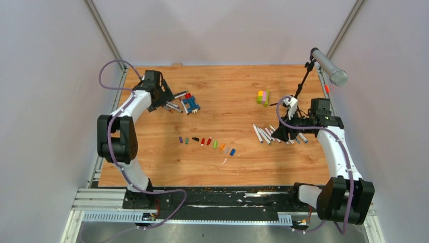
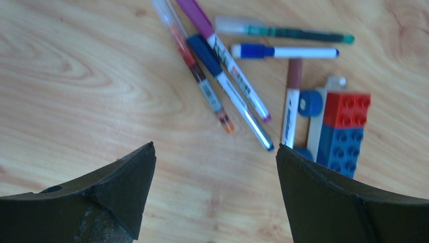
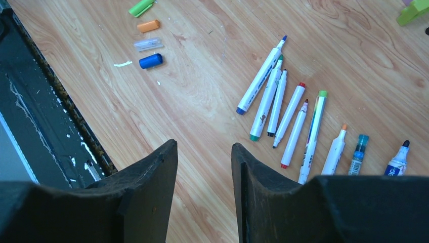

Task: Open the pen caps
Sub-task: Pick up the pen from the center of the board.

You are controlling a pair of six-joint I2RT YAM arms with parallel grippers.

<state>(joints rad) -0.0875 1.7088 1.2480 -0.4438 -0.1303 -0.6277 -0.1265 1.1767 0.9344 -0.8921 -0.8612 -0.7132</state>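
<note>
Several capped pens point(image 2: 230, 91) lie in a loose fan beside the toy brick figure point(image 2: 344, 126); they also show in the top view point(image 1: 174, 106). My left gripper point(image 2: 215, 152) is wide open and empty, hovering just short of them at the table's far left point(image 1: 168, 101). Several uncapped white pens point(image 3: 283, 106) lie side by side at the right point(image 1: 265, 134). My right gripper point(image 3: 205, 144) is open and empty, above the wood next to them point(image 1: 284, 130). A row of loose pen caps point(image 1: 207, 143) lies mid-table. Its green, orange, clear and blue caps point(image 3: 151, 61) show in the right wrist view.
A yellow-green-pink block stack point(image 1: 262, 97) stands at the back right. A microphone point(image 1: 329, 66) on a black stand point(image 1: 303, 81) leans over the far right corner. The black rail point(image 1: 227, 195) runs along the table's near edge.
</note>
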